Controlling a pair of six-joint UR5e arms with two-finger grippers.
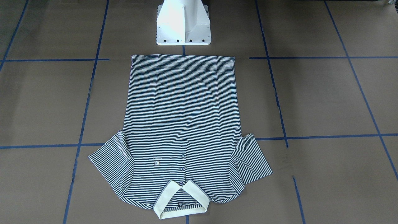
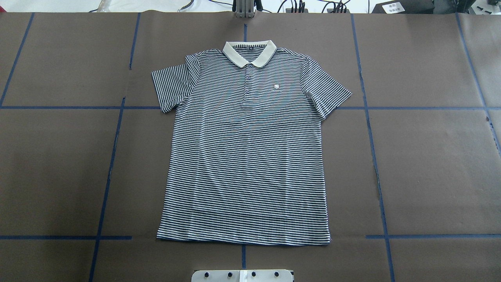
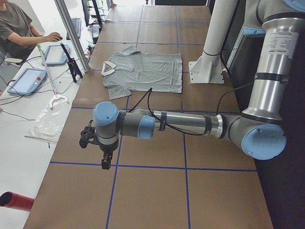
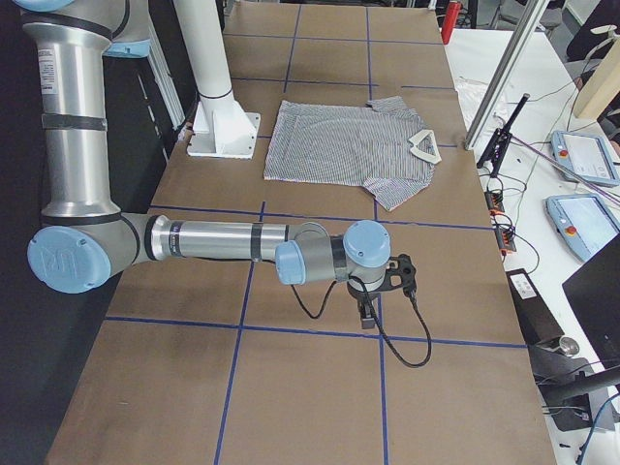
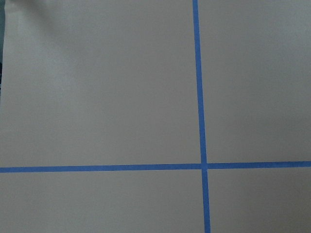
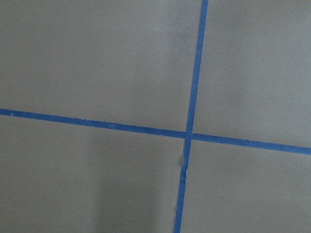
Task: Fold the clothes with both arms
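The striped polo shirt (image 2: pixel 246 156) lies flat and spread out on the brown table, front up. Its cream collar (image 2: pixel 249 53) is at the far side from the robot and its hem is near the pedestal. It also shows in the front-facing view (image 1: pixel 183 118) and both side views (image 3: pixel 143 71) (image 4: pixel 339 145). My left arm reaches out low over bare table, and its gripper (image 3: pixel 106 161) points down well away from the shirt. My right gripper (image 4: pixel 366 315) hangs the same way at the other end. I cannot tell whether either is open or shut. Both wrist views show only table and tape.
Blue tape lines (image 2: pixel 372 129) divide the brown table into squares. The white pedestal base (image 1: pixel 183 28) stands just behind the shirt's hem. A person (image 3: pixel 16 28) sits at a side bench with tablets (image 3: pixel 26 80). Metal posts (image 3: pixel 71 33) (image 4: pixel 504 87) stand at the table's far edge.
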